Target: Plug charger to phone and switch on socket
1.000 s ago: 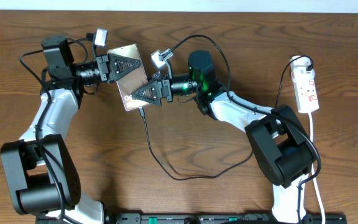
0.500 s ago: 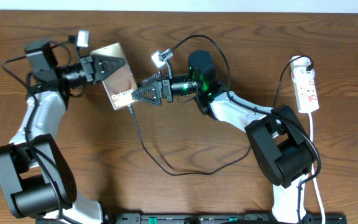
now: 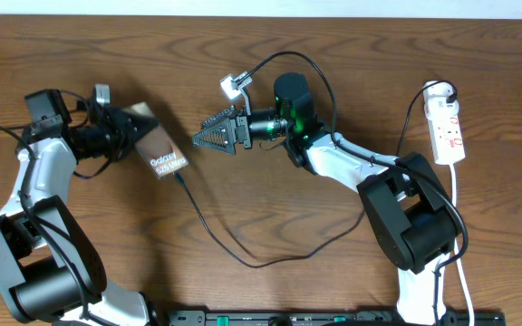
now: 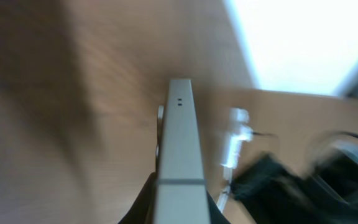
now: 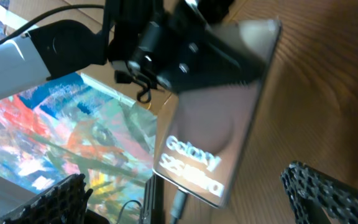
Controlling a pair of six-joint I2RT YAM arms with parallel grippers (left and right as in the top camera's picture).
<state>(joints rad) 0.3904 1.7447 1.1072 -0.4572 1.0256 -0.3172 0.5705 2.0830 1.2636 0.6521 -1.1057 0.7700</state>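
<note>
The charger (image 3: 216, 237) looks plugged into the phone (image 3: 163, 154), clamped in the left end effector (image 3: 132, 131) at upper left, while the right end effector (image 3: 205, 139) gapes empty near centre — the socket (image 3: 449, 129) at far right awaits switching.

Phone (image 3: 161, 152) bronze, white lettering; socket (image 3: 448, 131) white, red marks.

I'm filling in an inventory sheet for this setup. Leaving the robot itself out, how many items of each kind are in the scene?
Galaxy phone: 1
black charger cable: 1
white power strip: 1
Total: 3
</note>
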